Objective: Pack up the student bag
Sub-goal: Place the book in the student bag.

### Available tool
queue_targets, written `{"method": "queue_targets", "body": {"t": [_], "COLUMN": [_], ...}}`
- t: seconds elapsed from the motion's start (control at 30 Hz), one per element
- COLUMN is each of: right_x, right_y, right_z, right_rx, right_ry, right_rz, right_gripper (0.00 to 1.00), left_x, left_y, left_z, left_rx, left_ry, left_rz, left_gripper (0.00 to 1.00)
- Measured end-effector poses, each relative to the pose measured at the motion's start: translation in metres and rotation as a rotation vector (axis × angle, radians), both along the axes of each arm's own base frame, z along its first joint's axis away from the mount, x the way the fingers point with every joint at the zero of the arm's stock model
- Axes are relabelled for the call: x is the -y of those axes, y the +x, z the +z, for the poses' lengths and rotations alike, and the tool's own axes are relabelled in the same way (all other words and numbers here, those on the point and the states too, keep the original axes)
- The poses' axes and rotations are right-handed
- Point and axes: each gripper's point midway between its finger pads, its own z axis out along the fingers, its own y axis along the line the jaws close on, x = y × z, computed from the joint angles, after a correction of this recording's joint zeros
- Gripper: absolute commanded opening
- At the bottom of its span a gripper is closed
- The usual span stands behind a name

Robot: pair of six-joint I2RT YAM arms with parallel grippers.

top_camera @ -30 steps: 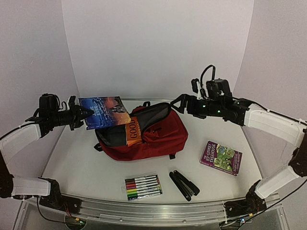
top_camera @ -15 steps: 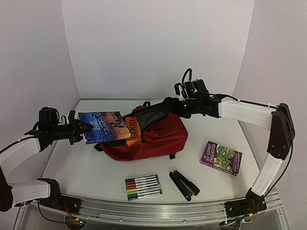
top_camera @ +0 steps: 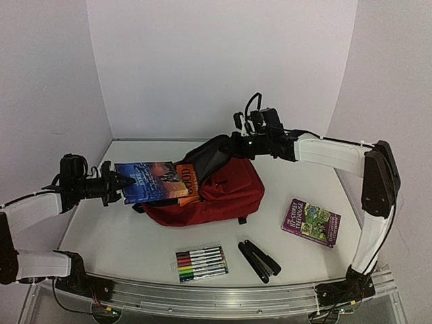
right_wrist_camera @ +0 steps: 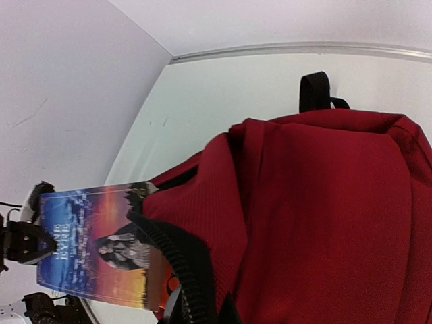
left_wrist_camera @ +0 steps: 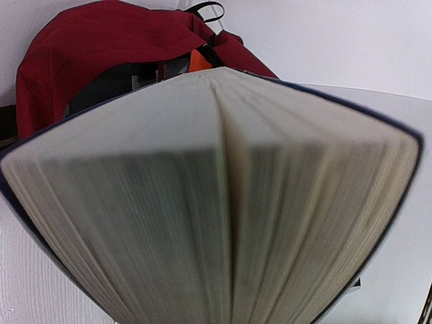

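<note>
Since earlier: right claw (top_camera: 234, 144) swung in, clenched on student bag (top_camera: 223, 192) rim, centre frame. My left claw (top_camera: 120, 183) grasps blue book (top_camera: 152, 181); I'd keep the rim high and feed the book in level.

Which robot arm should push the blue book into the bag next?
Left. The left tool grips the blue book right at the open mouth of the bag; the right tool is pinching its top edge up.
</note>
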Motion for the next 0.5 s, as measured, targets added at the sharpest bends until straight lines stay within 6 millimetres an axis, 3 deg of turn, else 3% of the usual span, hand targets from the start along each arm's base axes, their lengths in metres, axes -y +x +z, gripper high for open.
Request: {"method": "queue_targets", "body": {"t": [0.17,0.3,0.5], "right_x": [-0.007,-0.011,-0.019], "right_y": [-0.011,-0.025,-0.037], "right_z": [0.042,0.070,0.082], "right_rx": [0.059,0.094,0.110], "right_ry": [0.089,0.135,0.161], "right_rz": [0.055,0.098,0.140], "right_gripper": [0.00,0.00,0.00], "left_x": [0.001,0.010,0.037], "left_y": [0.008,0.011,0.016], "left_z": [-0.016,-0.013,-0.008], "left_rx": [-0.066,-0.063,-0.039], "left_ry": [-0.010,-0.011,-0.001], "left_rz": [0.005,-0.016,-0.085], "left_gripper": [0.00,0.00,0.00]}}
